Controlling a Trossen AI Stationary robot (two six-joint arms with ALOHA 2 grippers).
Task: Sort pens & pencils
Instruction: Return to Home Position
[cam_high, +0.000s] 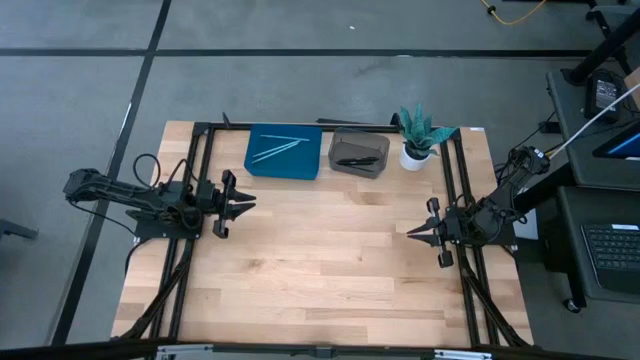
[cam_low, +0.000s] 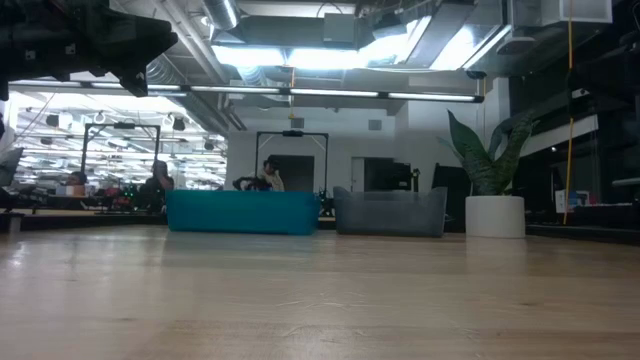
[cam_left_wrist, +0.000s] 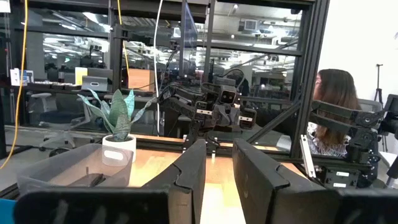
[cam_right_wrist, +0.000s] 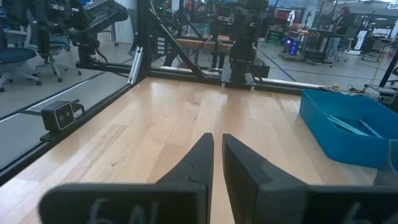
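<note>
Thin teal pencils (cam_high: 280, 149) in blue rect. bin (cam_high: 258, 165); black pens (cam_high: 358, 160), prob. plastic, in grey bin (cam_high: 340, 141).

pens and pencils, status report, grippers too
Left gripper and right gripper parked at table sides, both empty. Pencils in blue bin, pens in grey bin. Nothing loose on table.

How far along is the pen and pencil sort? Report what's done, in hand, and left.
Done, by the look of it: the light-blue pencils lie in the blue bin and the black pens in the grey bin. In hand: nothing; the left gripper and right gripper sit empty at the table's sides. Left: no loose sticks show on the table.
</note>
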